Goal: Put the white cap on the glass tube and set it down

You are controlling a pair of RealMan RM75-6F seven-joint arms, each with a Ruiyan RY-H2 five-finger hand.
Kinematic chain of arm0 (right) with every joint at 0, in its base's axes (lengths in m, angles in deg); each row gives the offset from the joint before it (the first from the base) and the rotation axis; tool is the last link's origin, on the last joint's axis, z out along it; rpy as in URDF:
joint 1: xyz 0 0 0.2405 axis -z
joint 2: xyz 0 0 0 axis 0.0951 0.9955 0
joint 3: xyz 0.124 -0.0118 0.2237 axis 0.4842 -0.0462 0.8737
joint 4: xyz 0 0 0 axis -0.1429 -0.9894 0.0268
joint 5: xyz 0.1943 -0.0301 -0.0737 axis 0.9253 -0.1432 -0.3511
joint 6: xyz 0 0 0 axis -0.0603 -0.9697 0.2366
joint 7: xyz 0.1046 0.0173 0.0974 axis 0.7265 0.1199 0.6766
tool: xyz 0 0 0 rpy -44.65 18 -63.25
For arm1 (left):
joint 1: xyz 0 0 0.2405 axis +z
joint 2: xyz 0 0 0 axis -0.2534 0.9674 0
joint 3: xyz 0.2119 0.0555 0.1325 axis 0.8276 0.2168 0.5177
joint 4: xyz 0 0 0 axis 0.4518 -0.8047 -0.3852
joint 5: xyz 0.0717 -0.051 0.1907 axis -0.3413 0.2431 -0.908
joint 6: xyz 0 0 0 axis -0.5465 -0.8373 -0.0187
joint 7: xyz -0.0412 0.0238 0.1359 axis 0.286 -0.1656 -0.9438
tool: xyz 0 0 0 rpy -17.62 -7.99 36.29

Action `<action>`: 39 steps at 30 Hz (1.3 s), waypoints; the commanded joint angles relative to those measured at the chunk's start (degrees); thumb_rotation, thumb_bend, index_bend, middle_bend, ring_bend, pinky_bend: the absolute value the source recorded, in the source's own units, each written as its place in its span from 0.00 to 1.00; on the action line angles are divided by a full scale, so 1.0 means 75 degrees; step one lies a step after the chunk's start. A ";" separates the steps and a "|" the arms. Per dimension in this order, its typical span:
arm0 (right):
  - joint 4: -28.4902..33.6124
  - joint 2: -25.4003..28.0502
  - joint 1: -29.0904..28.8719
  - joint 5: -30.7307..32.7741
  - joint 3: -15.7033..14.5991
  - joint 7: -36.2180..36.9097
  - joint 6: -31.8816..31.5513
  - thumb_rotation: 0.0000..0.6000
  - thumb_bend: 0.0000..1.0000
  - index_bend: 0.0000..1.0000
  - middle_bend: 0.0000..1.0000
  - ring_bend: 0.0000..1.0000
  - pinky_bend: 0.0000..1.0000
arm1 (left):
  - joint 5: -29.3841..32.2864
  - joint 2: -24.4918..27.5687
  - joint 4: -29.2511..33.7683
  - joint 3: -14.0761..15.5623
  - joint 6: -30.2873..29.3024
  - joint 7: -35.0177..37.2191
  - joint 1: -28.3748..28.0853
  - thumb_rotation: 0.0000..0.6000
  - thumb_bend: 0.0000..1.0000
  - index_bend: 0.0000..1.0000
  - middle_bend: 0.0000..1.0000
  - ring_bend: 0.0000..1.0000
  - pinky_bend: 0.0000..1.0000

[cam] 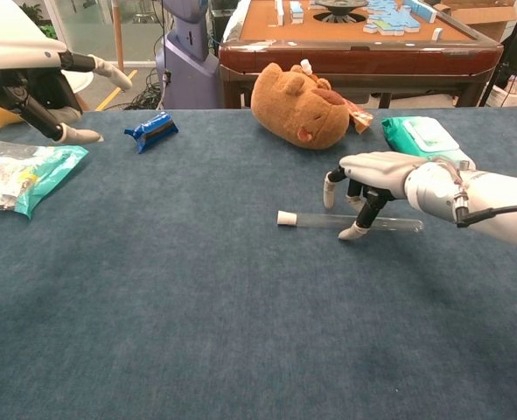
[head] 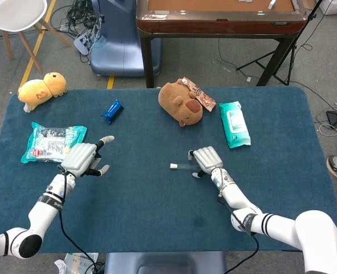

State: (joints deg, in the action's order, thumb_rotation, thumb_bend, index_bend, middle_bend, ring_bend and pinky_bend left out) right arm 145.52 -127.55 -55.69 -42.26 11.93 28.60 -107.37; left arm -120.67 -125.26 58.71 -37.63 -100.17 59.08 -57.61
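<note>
1. The clear glass tube [cam: 354,222] lies flat on the dark blue felt-covered table [cam: 197,332], a little right of the table's centre, with its long axis running left to right in both views.
2. The small white cap [cam: 286,218] sits on the tube's left end, pointing toward the middle of the table; in the head view it shows as a pale dot [head: 173,166] at the tip of the tube.
3. The right hand [cam: 376,179] arches over the right half of the tube, palm down. Its fingertips [cam: 350,233] reach the cloth on both sides of the glass, one in front and others behind. They are not pinching the tube, only straddling it.
4. The left hand [head: 84,158] hovers over the left part of the table, well apart from the tube. It grasps nothing, and its fingers are loosely spread, with one finger stretched out toward the table's centre.
5. A teal and white snack bag [head: 53,141] lies just beside the left hand, on its far left side.
6. A small blue foil wrapper [head: 112,110] lies behind the left hand, toward the far edge.
7. A brown plush capybara [head: 181,103] rests at the far centre, with a teal pack of wet wipes [head: 234,123] near it to the right.
8. A yellow plush toy [head: 41,88] sits at the far left corner.
</note>
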 commanded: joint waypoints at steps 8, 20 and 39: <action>0.1383 0.1191 0.0398 -0.0266 0.0407 0.0210 -0.0908 1.00 0.05 0.36 0.81 0.93 0.96 | 0.0061 0.0238 -0.0108 -0.0070 -0.0148 0.0097 0.0185 1.00 0.31 0.14 0.91 0.91 1.00; 0.4309 0.4372 0.2034 -0.1084 0.0104 0.0277 -0.2786 1.00 0.25 0.36 0.57 0.57 0.70 | -0.0203 0.0473 -0.0517 0.0408 -0.1461 -0.0603 0.1099 1.00 0.31 0.21 0.63 0.61 0.74; 0.4761 0.5365 0.4618 -0.2925 -0.1064 0.1517 -0.5254 1.00 0.30 0.36 0.55 0.52 0.63 | -0.1684 -0.0149 -0.0577 0.1336 -0.4479 -0.0727 0.3547 1.00 0.31 0.21 0.49 0.48 0.53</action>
State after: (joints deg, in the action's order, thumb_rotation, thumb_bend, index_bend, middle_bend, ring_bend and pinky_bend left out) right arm 181.47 -87.27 -21.75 -63.51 4.40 39.54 -146.19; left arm -132.33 -125.95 54.04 -28.27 -132.75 53.60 -32.02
